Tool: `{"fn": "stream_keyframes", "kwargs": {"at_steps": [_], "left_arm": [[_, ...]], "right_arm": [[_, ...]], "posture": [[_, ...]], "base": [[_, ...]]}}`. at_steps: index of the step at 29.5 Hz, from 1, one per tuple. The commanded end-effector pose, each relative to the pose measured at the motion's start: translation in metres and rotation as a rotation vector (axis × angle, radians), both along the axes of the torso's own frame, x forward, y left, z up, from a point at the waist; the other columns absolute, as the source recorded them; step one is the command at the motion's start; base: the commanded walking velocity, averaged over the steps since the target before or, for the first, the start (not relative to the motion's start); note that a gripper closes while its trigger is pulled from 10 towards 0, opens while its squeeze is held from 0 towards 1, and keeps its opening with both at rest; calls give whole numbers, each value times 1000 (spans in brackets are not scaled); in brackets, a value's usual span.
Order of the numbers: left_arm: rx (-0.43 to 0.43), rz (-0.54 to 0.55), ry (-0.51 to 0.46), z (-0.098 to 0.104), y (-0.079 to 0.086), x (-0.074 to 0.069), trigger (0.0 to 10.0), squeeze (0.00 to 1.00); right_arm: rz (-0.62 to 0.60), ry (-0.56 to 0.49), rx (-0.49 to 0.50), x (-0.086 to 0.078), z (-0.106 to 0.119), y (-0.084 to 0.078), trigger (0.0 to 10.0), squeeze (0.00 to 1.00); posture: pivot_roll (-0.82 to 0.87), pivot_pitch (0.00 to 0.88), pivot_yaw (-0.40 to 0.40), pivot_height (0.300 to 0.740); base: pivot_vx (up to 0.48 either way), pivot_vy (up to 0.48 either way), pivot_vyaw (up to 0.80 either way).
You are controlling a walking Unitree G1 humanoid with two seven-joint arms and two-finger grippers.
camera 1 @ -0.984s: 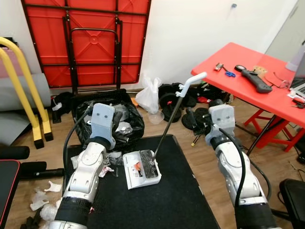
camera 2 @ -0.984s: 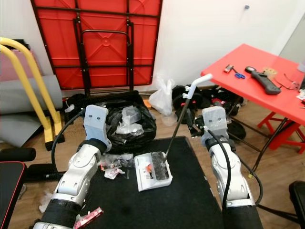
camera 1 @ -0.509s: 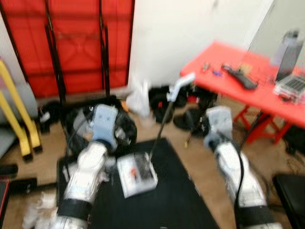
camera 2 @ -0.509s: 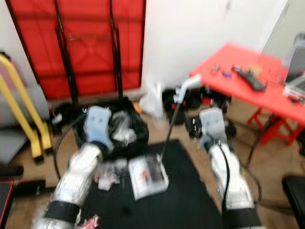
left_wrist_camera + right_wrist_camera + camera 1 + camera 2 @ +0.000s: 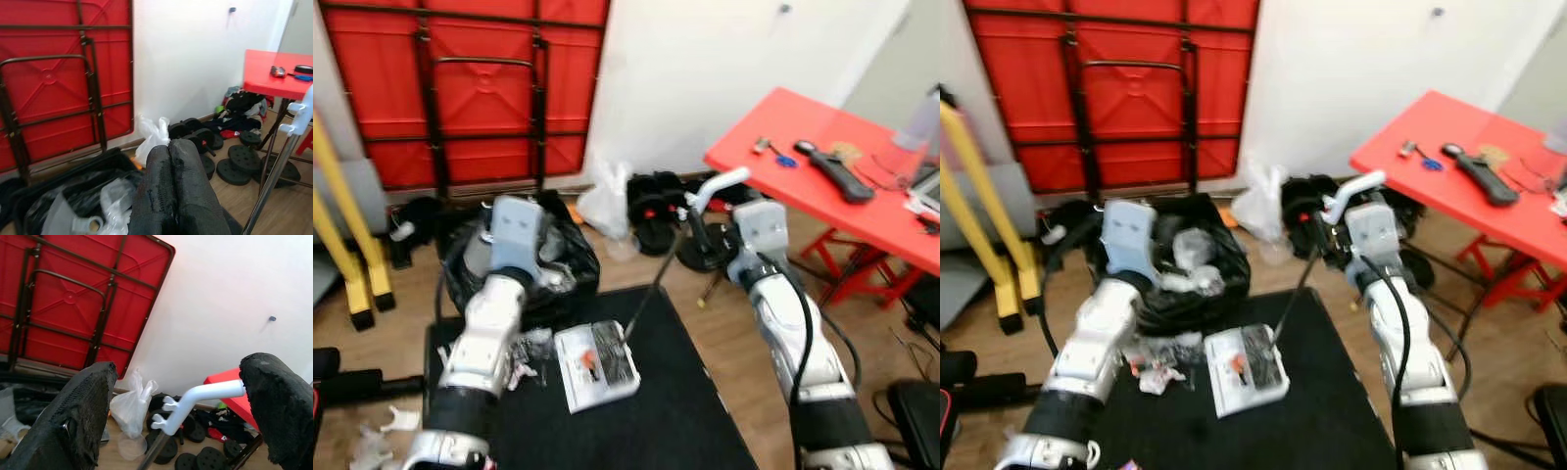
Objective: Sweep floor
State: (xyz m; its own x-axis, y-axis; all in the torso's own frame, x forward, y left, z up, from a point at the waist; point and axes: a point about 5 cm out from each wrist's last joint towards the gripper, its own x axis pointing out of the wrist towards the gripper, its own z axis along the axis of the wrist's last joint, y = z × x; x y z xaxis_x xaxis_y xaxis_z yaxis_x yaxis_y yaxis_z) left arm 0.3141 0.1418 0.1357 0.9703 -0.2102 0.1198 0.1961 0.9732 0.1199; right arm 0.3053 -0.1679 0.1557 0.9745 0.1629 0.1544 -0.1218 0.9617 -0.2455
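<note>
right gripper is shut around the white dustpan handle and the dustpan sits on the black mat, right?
Not quite. The right gripper is open: in the right wrist view its two black fingers stand wide apart, with the white dustpan handle in the gap between them and touching neither. The rest holds: the dustpan does sit on the black mat, as the left eye view shows.

dustpan handle [image 5: 274, 176] base below frame

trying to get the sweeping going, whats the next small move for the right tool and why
Probably ease the right tool forward and shut it on the white handle. In the right wrist view its fingers stand wide apart with the handle between them, ungripped. The left tool is shut, holding nothing.
</note>
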Motion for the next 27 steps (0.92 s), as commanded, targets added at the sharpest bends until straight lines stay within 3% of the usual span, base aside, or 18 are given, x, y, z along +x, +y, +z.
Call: {"fn": "stream_keyframes", "kwargs": {"at_steps": [1, 27], "left_arm": [[-3, -41, -7, 1, -12, 0, 10000, 0], [-10, -37, -10, 2, -10, 2, 10000, 0]], "right_arm": [[-30, 7, -14, -1, -2, -10, 10000, 0], [27, -5, -11, 1, 1, -5, 10000, 0]], "posture": [[-138, 0, -174, 740], [-143, 0, -164, 740]], "base": [[337, 0, 0], [309, 0, 0]]}}
